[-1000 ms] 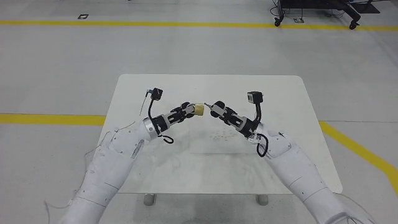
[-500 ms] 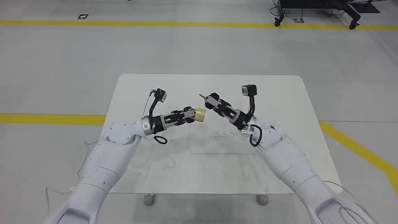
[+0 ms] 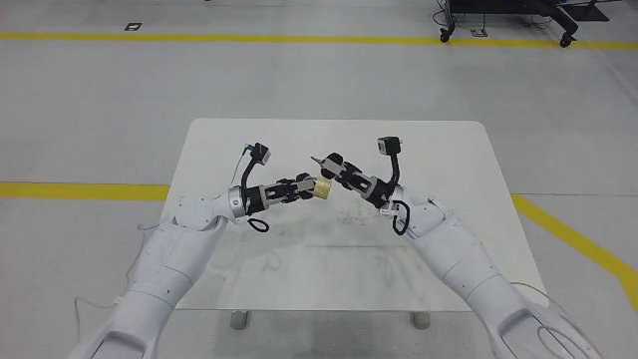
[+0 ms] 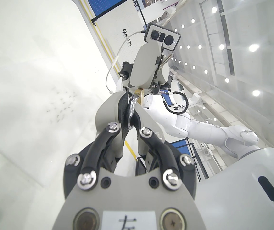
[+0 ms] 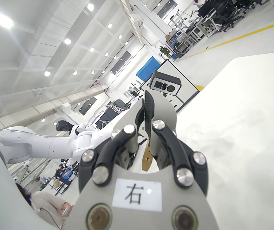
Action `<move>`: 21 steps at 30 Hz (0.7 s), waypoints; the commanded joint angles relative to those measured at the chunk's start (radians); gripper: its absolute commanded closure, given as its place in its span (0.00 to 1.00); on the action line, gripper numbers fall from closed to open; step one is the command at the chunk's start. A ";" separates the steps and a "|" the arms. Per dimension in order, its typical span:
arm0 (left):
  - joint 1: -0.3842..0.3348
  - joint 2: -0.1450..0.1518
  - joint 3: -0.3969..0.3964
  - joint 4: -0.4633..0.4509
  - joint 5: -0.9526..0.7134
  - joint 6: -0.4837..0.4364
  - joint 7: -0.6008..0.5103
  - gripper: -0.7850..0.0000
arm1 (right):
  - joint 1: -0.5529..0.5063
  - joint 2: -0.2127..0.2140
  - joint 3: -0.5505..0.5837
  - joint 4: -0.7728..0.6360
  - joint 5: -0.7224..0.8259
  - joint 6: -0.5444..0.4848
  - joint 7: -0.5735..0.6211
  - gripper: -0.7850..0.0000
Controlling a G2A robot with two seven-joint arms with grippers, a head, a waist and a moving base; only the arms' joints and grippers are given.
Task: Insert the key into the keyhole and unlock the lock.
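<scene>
Above table [image 3: 449,150]: left gripper [image 3: 310,187] is clamping lock [image 3: 322,188]; right gripper [image 3: 327,166] is pinching key [image 3: 316,160] (tip seemingly pointing past it), risking a glancing, key-twisting miss.

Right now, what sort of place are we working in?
Probably a large robotics lab or industrial test hall: yellow floor lines, a high ceiling with rows of lights, and workstations with office chairs beyond the white table.
</scene>
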 commanded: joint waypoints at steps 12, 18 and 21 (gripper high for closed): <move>0.001 0.001 -0.011 0.016 -0.009 0.018 0.045 1.00 | -0.010 0.005 0.012 -0.015 0.022 -0.004 0.080 1.00; -0.004 0.004 -0.012 0.017 0.037 0.021 0.064 1.00 | -0.012 0.006 0.018 -0.019 0.023 -0.007 0.069 1.00; -0.004 0.004 -0.012 0.017 0.037 0.021 0.064 1.00 | -0.012 0.006 0.018 -0.019 0.023 -0.007 0.069 1.00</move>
